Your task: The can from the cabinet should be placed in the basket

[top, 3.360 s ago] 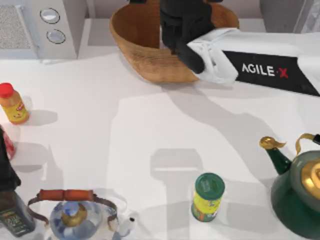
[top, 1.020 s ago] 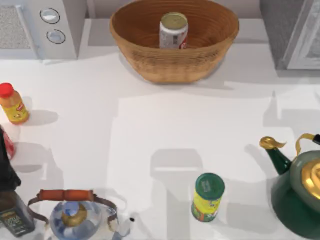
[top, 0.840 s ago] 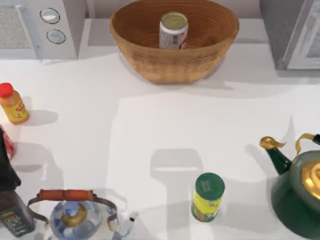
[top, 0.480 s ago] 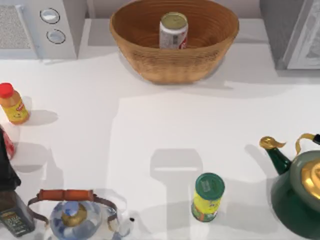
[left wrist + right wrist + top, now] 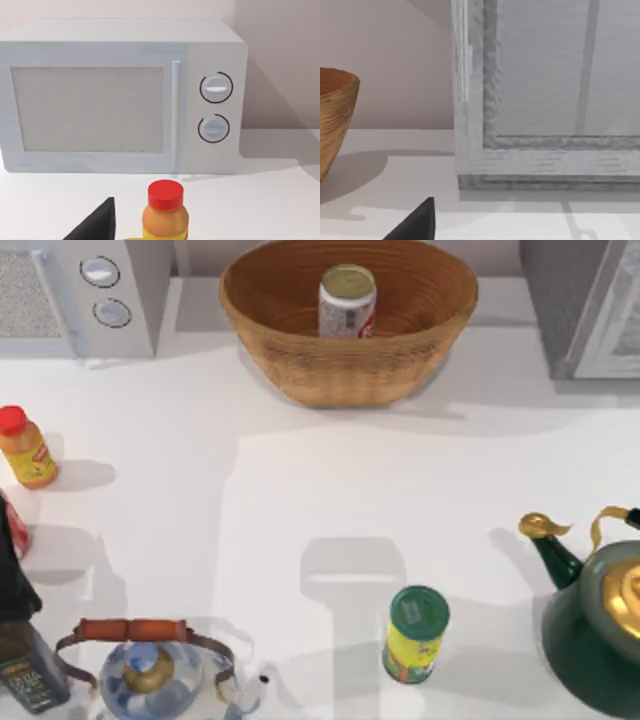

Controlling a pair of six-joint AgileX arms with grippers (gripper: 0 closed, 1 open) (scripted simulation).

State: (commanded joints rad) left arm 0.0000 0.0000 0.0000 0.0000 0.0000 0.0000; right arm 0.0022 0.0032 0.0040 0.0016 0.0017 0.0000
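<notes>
The can, white with a pale gold top and a red mark, stands upright inside the tan wicker basket at the table's back middle. Nothing touches it. The grey speckled cabinet stands at the back right; its pale framed door is close in the right wrist view, with the basket's rim beside it. A dark part of my right gripper shows low in that view. My left gripper hangs in front of the microwave, and its arm sits at the table's left edge.
A white microwave stands at the back left, an orange bottle with a red cap in front of it. Along the front are a glass teapot, a yellow-green canister and a green kettle.
My right arm, which reached over the basket earlier, has pulled away to the right and left the top view. The can now stands free in the basket.
</notes>
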